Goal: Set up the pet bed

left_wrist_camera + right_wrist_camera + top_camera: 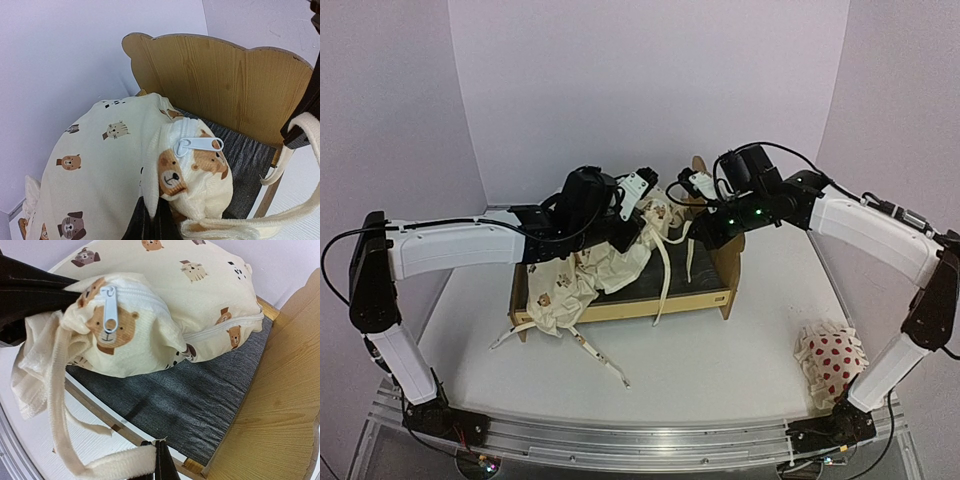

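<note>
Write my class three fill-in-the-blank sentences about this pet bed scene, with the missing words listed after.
The small white pillow has ____ dots.
The animal-print cushion lies partly on the pet bed's dark ____ base.
The cushion's cream tie is pinched by the ____ gripper.
Missing words: red, grey, right.

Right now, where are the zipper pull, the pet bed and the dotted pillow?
zipper pull [199,145]: left wrist view, middle of the white tab.
pet bed [225,85]: left wrist view, face of its wooden end board.
dotted pillow [832,362]: top view, centre of its fabric.
</note>
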Robot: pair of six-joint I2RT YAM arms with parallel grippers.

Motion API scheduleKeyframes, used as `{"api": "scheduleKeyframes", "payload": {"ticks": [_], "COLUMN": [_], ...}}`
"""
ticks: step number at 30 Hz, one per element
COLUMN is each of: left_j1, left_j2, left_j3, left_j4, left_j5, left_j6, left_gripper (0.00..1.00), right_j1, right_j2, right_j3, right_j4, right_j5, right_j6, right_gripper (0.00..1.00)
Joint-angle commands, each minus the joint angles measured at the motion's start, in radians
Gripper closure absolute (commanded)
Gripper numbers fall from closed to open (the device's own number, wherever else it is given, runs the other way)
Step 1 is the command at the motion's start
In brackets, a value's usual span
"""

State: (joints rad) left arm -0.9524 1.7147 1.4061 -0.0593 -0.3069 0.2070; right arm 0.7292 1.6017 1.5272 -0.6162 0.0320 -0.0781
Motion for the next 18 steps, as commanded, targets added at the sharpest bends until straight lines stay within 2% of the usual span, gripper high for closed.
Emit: {"api": "scheduleKeyframes", "payload": {"ticks": [1,11,18], "left_j1": [0.009,0.009,0.009], "left_j2": [-0.077,-0.079,-0.078], "left_j3": [-0.003,-0.006,-0.007], "left_j4": [0.001,-0.004,-0.005], "left_j5": [-0.014,-0.003,0.003], "left_j6": [-0.014,-0.019,-0.02], "left_gripper": [1.0,1.0,1.0], "right_j1": [0.003,0.002,0.001], "right_j2": [0.038,0.088,0.12], "right_j3": [0.008,-0.025,-0.024], "right_j4": [-0.011,-0.011,-0.013], "right_j5": [0.029,0.076,0.045], "right_j6": [0.018,0.074,0.161], "right_gripper": [1.0,1.0,1.0]}}
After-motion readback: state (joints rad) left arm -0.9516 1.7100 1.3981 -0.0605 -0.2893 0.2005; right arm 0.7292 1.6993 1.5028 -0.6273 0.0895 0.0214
